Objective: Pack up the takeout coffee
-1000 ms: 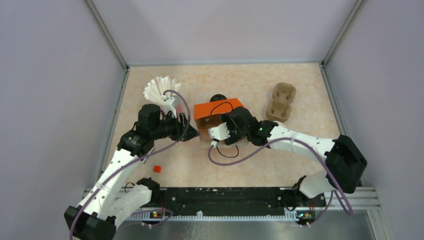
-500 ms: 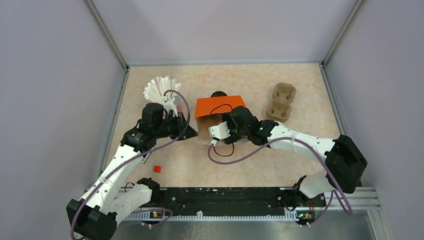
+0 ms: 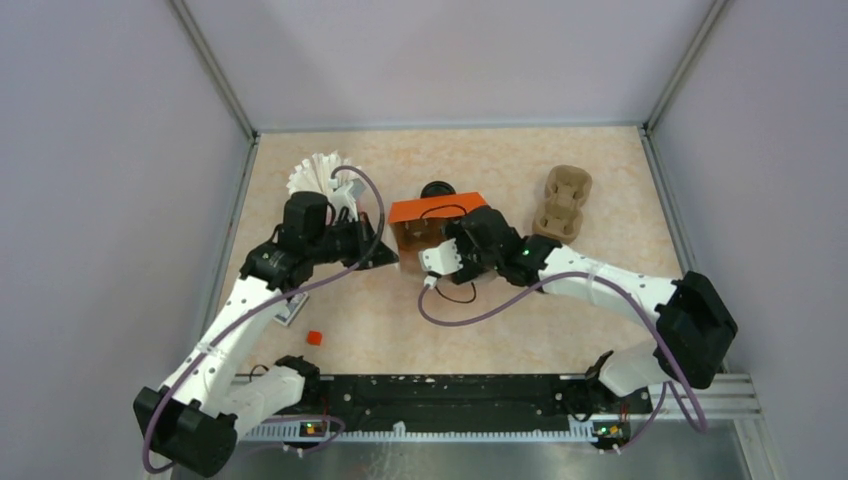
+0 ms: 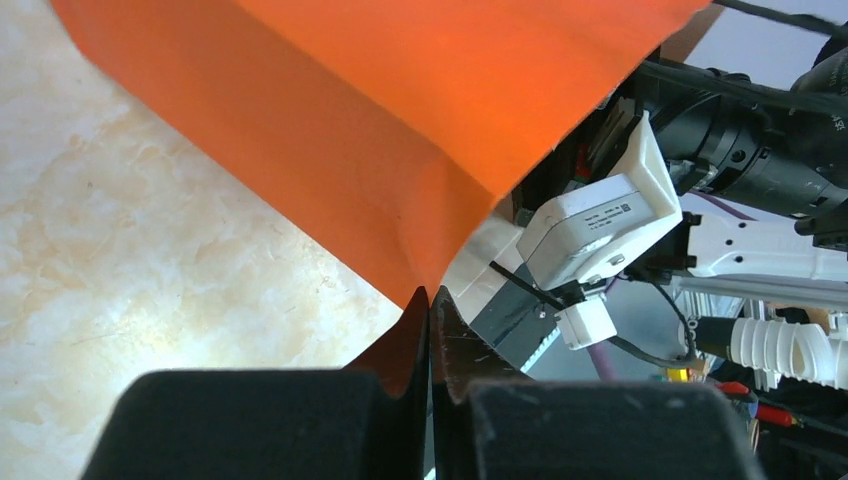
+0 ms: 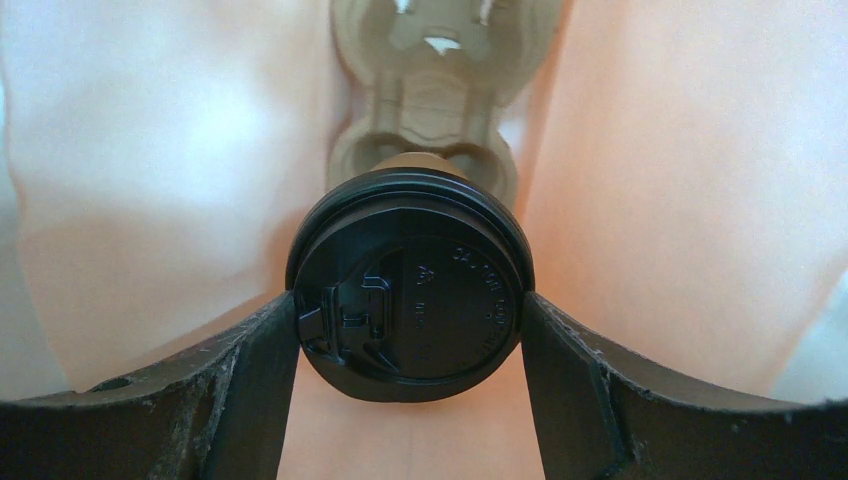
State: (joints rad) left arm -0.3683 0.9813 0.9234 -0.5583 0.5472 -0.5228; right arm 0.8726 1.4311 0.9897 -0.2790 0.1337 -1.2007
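Observation:
The orange bag [image 3: 437,208] lies on its side mid-table, its mouth toward the arms. My left gripper [image 3: 385,258] is shut on the bag's lower left corner; in the left wrist view the orange paper [image 4: 400,120] runs down into the closed gripper [image 4: 430,300]. My right gripper [image 5: 408,312] reaches inside the bag and is shut on the takeout coffee [image 5: 410,285], both fingers pressed against the rim of its black lid. The brown cup below the lid is mostly hidden. In the top view the bag and the right wrist [image 3: 470,245] hide the coffee.
Inside the bag, a pulp cup carrier [image 5: 425,90] lies beyond the coffee. Another pulp carrier [image 3: 560,203] sits at the right of the table. A white fanned paper stack [image 3: 318,175] stands back left, a black round item [image 3: 436,189] behind the bag, a small red piece [image 3: 314,338] near front.
My left gripper has closed on the bag's corner and moved slightly up and toward the back of the table. The bag's top face has shifted. The right gripper keeps its grip on the coffee.

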